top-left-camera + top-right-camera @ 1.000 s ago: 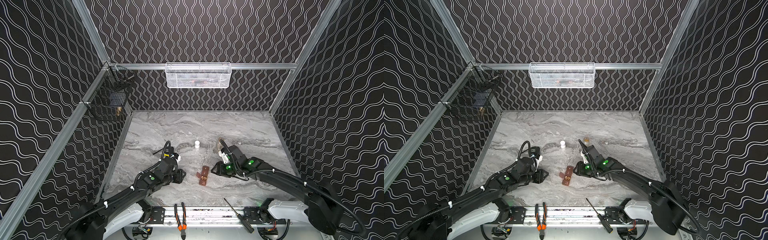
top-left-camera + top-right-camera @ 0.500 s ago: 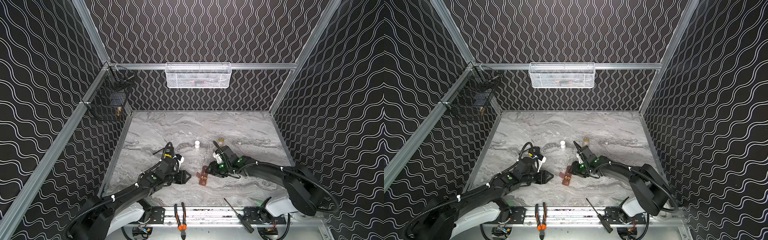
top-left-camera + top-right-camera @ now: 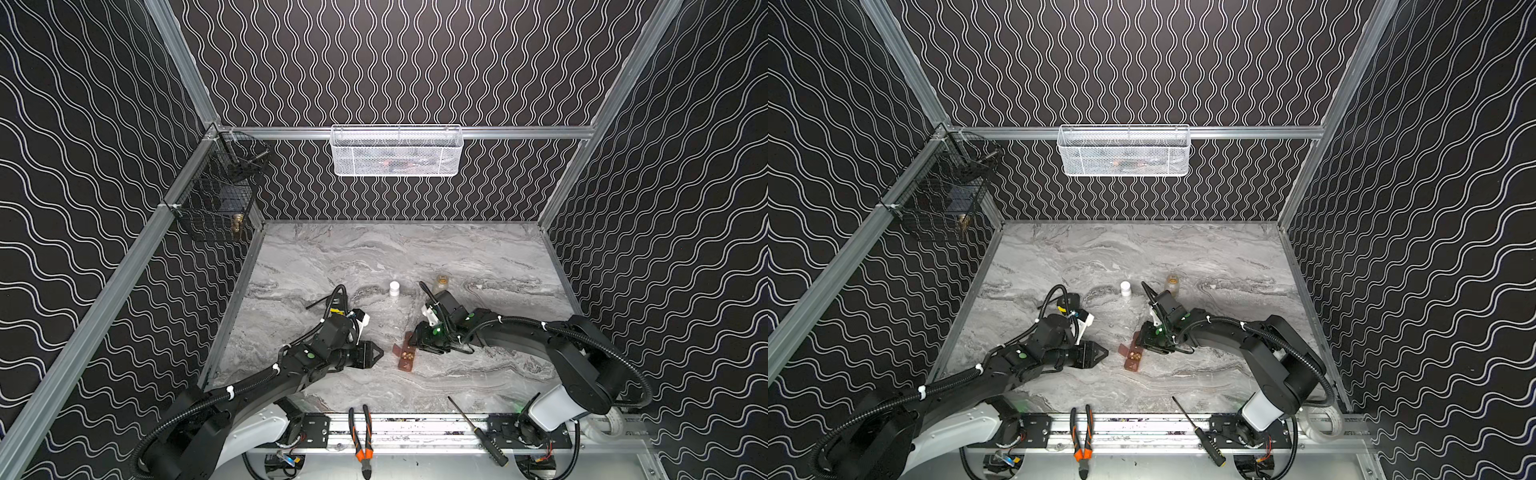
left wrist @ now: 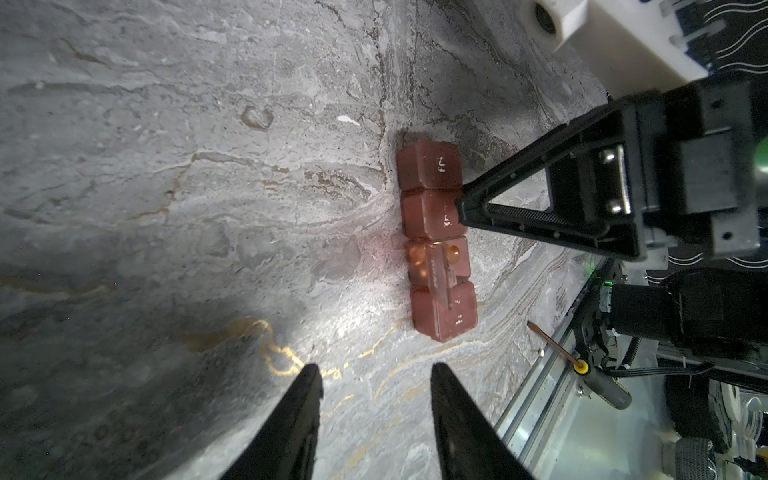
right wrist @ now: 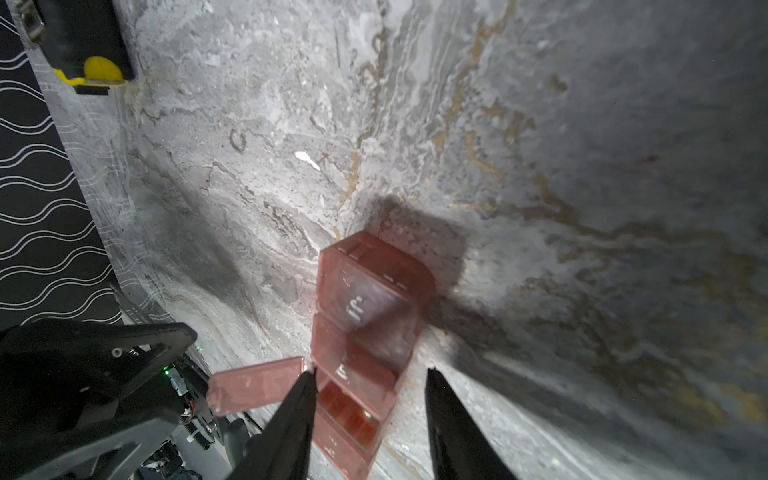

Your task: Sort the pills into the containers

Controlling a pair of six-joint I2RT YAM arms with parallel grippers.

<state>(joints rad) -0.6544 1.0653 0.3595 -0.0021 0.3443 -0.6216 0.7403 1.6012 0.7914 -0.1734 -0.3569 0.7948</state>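
Surveying counter edges: I see patterned walls (image 3: pixel 415 83) closing the counter (image 3: pixel 374 249) on its left, back and right; an aluminium rail (image 3: pixel 415 419) runs along the front.
Front rail load: pliers (image 3: pixel 360 452) and a screwdriver (image 3: pixel 490 446) lie across it, between the two arm bases.
Wall fittings: a white mesh basket (image 3: pixel 397 156) hangs on the back wall and a black wire basket (image 3: pixel 214 203) on the left wall, both above the counter.
Open room: bare marble runs from the arms to the back wall. A small white cylinder (image 3: pixel 394 288) and a clear jar (image 3: pixel 442 282) stand mid-counter, the jar just behind the right wrist.
Containers position: the containers (image 3: pixel 405 356) lie flat, front of centre, between the two pincers and well apart from every wall, long axis roughly front to back.
Containers content: the second compartment from the front end has its lid (image 5: pixel 257 384) swung out toward the left arm; I see amber pills (image 4: pixel 453 251) inside. The other three lids are shut, and I cannot tell their content.
Left pincer: the left pincer (image 4: pixel 374 370) has its jaws partly apart with nothing between them. The tips point at the strip, near it but apart.
Right pincer: the right pincer (image 5: pixel 370 372) has its jaws partly apart, astride the strip at about the shut compartment beside the open one. One finger sits by the lid hinge and a gap shows beside the other. I see no clamp.
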